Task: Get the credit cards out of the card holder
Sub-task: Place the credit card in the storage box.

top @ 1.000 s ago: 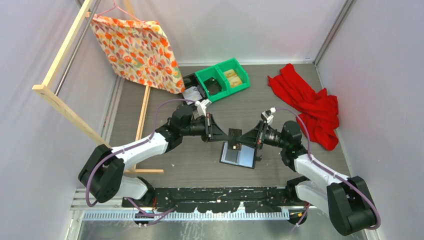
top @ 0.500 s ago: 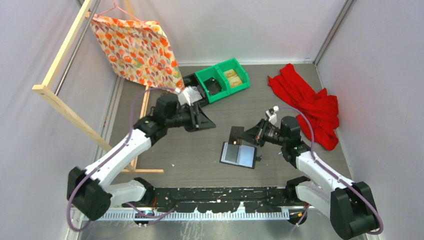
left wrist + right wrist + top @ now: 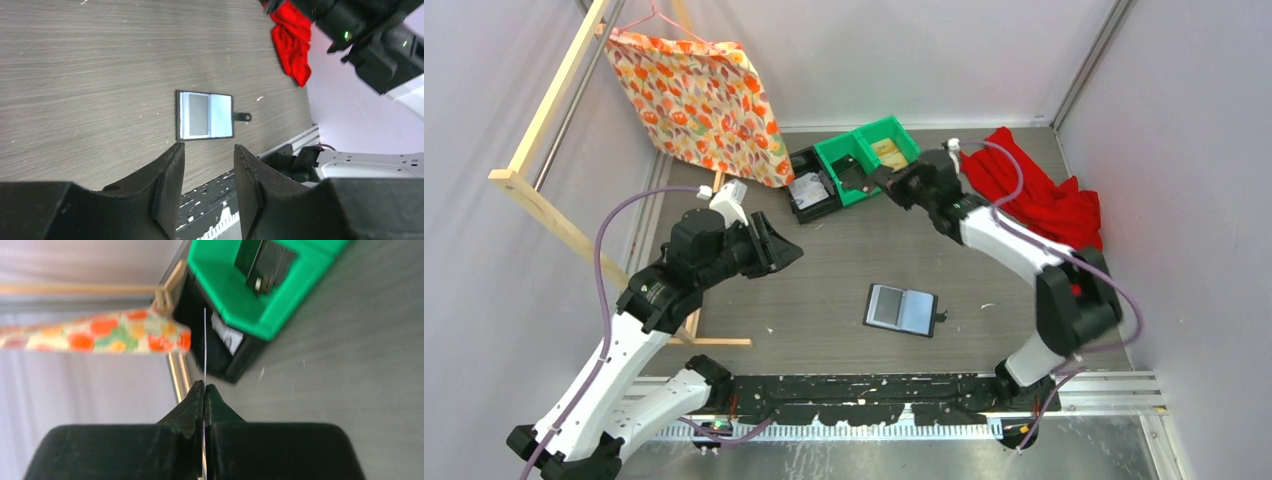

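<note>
One credit card [image 3: 204, 340] is clenched edge-on in your right pincer [image 3: 204, 386] near the green bin [image 3: 230, 300]. Your left pincer [image 3: 208, 148] hangs released and empty. The card holder [image 3: 902, 310] lies open on the worktop [image 3: 824, 260]. Next, you likely need to set the card down.

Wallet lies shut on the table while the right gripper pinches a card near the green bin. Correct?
Not quite. The wallet lies open, inner sleeves up, as the left wrist view shows. The rest holds: the right gripper pinches a card near the green bin.
</note>
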`<state>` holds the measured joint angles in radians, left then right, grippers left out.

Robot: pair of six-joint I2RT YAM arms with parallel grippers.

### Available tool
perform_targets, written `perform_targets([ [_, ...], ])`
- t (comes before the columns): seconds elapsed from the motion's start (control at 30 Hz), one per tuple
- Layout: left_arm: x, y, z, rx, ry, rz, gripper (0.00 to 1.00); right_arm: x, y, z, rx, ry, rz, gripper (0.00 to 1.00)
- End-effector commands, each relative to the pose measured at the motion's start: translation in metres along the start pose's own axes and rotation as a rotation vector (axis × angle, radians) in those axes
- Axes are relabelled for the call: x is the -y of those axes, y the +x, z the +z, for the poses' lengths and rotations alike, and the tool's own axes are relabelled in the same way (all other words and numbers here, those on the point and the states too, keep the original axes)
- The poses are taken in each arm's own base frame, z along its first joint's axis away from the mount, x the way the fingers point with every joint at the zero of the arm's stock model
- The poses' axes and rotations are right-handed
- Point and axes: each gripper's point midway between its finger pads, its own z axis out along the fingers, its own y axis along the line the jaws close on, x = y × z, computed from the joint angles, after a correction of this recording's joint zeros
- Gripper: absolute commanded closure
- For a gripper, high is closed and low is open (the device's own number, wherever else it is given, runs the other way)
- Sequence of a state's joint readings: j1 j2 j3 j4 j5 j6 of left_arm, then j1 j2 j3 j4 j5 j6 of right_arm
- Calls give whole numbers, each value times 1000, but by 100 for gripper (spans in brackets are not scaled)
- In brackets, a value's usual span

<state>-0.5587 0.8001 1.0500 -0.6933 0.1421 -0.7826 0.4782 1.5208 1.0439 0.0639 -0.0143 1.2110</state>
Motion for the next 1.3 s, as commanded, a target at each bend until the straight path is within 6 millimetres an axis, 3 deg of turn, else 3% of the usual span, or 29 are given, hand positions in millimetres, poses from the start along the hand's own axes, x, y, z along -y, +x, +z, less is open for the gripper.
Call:
perform_targets([
  [0.0,-20,7,-6,4,-84,-11,58,-29,-43,56,220,57,20,99],
  [0.1,-23,8,-13,10,-94,-10,58,-22,-48,97,234,139,33,99],
  [0.17,-25,9,-16,14,-103,-10,58,-30,-51,112,246,147,51,99],
  [0.2,-26,9,-18,16,-109,-10,59,-24,-50,122,253,165,65,99],
  [0.43,-30,10,-25,20,-128,-14,59,-29,-46,164,297,176,94,99],
  [0.8,-34,15,-31,11,-139,7,60,-21,-33,199,291,185,106,99],
  [1.1,-33,19,-29,-25,-139,11,61,-11,-30,214,328,200,130,99],
  [1.13,-33,20,-29,-25,-138,9,61,-12,-30,216,324,193,126,95],
  [1.27,-33,22,-28,-30,-130,4,61,-17,-25,219,303,180,115,60],
])
